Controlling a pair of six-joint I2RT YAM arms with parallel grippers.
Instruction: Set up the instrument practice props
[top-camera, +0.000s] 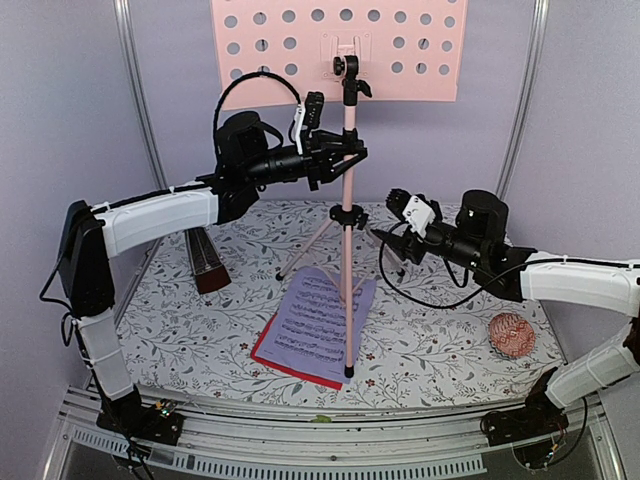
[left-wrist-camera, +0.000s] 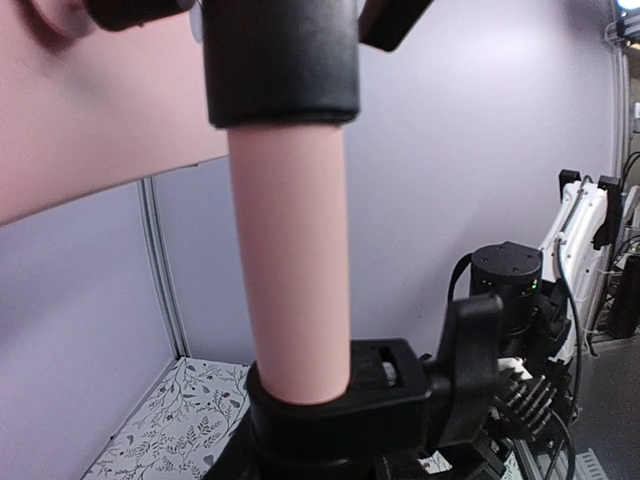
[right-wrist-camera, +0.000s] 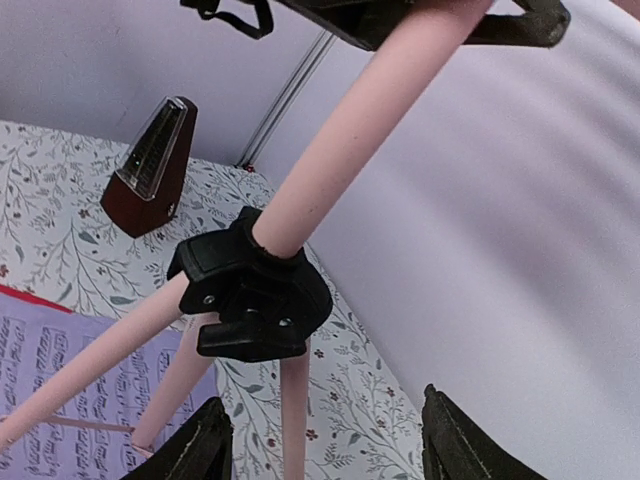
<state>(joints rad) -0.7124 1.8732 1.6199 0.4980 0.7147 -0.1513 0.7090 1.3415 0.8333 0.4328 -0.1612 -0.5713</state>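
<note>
Pink music stand (top-camera: 349, 195) is upright mid-surface. The left hand (top-camera: 345, 160) is clamped on its pole, a bit below the perforated desk (top-camera: 400, 45). The right hand (top-camera: 380, 236) sits at 3 o'clock of the tripod hub (right-wrist-camera: 255, 290), fingers spread wide and holding nothing. The lilac sheet (top-camera: 320, 320) lies on the red sheet (top-camera: 275, 360) at 6 o'clock, the metronome (top-camera: 206, 260) is at 9, and the knitted ball (top-camera: 511, 335) is at 4.

Floral table (top-camera: 440, 330), music stand (top-camera: 346, 285), sheets (top-camera: 312, 322), metronome (top-camera: 208, 262), ball (top-camera: 511, 334)
</note>
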